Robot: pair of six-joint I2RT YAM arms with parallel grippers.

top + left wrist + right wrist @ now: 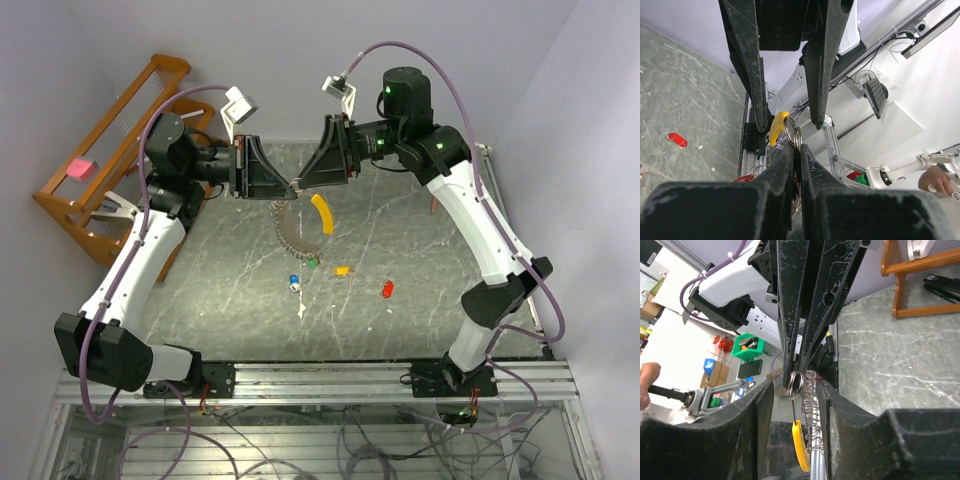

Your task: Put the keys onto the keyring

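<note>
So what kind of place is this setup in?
Probably a robotics lab's teleoperation cell: the left arm and right arm are bolted to an aluminium rail, white panels wall the table, and beyond it a person's hand grips a control handle.

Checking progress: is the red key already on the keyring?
No, the red key lies loose on the table, well apart from the hanging keyring.

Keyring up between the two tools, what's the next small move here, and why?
Probably close the right tool on the keyring, so the left tool can let go. The left tool is shut on the ring, while the right tool's fingers stand open on either side of it, holding nothing. The keys lie loose on the table, none threaded yet.
</note>
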